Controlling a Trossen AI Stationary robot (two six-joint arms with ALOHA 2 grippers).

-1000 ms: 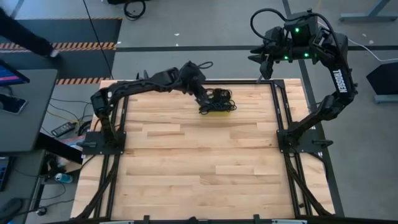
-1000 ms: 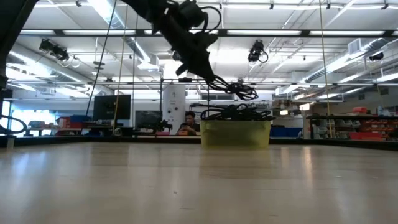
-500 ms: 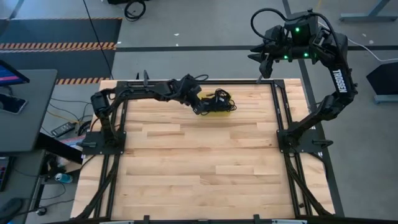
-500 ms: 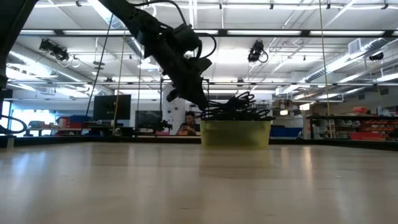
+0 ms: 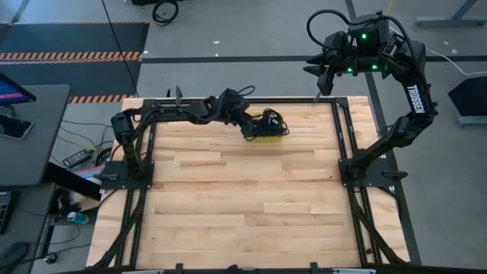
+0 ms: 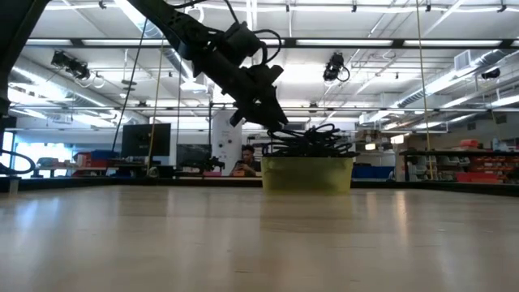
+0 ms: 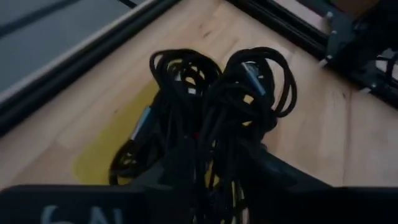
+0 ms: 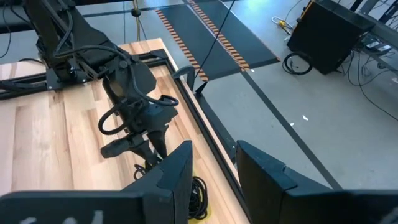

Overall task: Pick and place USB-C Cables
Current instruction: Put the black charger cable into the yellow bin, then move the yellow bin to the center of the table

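Note:
A flat yellow tray (image 5: 272,137) (image 6: 308,174) (image 7: 102,158) sits on the wooden table near the middle of its far edge. It holds a pile of black USB-C cables (image 5: 268,122) (image 6: 315,139) (image 7: 217,87) in loose coils, and one shows a red band. My left gripper (image 5: 251,131) (image 6: 280,128) (image 7: 224,171) slants down onto the pile's left side, fingers apart, with cords between them. My right gripper (image 5: 319,72) (image 8: 214,165) waits open, high beyond the table's far right corner. My left gripper comes at the pile slanting down from the table's left. Its two fingers (image 7: 177,168) stand on either side of a few cords on top of the pile (image 7: 214,143). I cannot tell whether they touch the cords. The cords rest on the pile in the tray.
Black frame rails (image 5: 338,129) run along the table's far edge and both sides. The wooden top (image 5: 243,205) stretches bare from the tray to the near edge. A person (image 6: 243,162) sits far behind the table in the room.
My left gripper has come down toward the tray and tipped to point less steeply. The cable that it held out above the pile has sunk with it and now lies on the other cables in the tray.

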